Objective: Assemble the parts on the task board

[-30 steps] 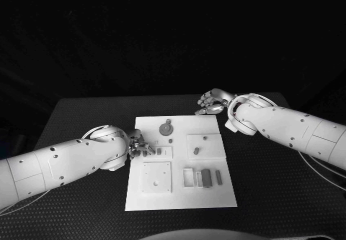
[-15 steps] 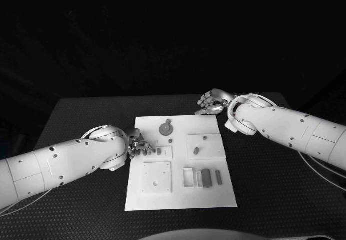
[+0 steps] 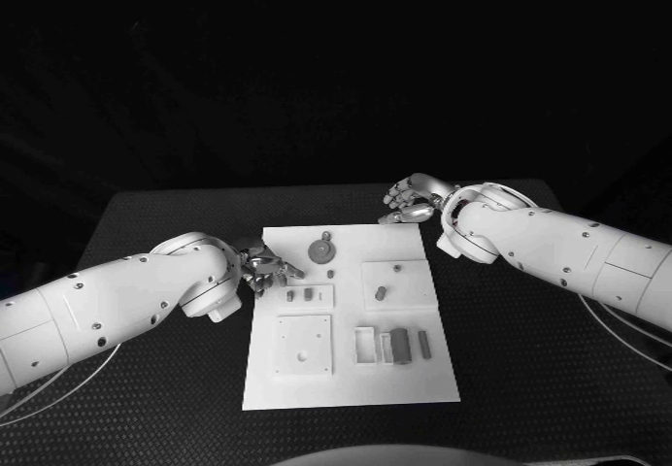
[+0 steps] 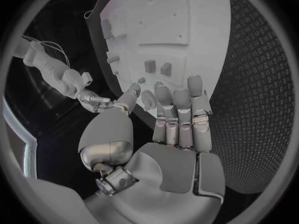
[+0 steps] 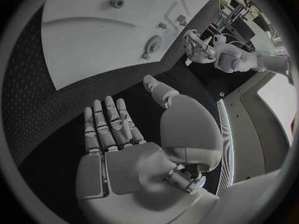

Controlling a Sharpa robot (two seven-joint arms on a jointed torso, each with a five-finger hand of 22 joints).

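The task board (image 3: 351, 388) lies in the middle of the head view, a white plate set lengthwise on the black table (image 3: 532, 388). On its upper part, just left of centre, sits a round disc part (image 3: 322, 251); below it two small upright parts (image 3: 298, 293) stand side by side in a raised square, and to the right another small part (image 3: 380, 292) lies in a second square. Lower on the board a row of narrow bar parts (image 3: 402, 345) lies beside an open slot, with a plain square block (image 3: 304, 345) to their left. The left hand (image 3: 266, 267) hovers at the board's upper left edge, just left of the disc; in the left wrist view that hand (image 4: 174, 129) has its fingers slightly curled and close together over the board, holding nothing. The right hand (image 3: 415, 198) is above the board's upper right corner, over the table and off the plate; the right wrist view shows this hand (image 5: 118, 139) with its palm flat, fingers extended and empty.
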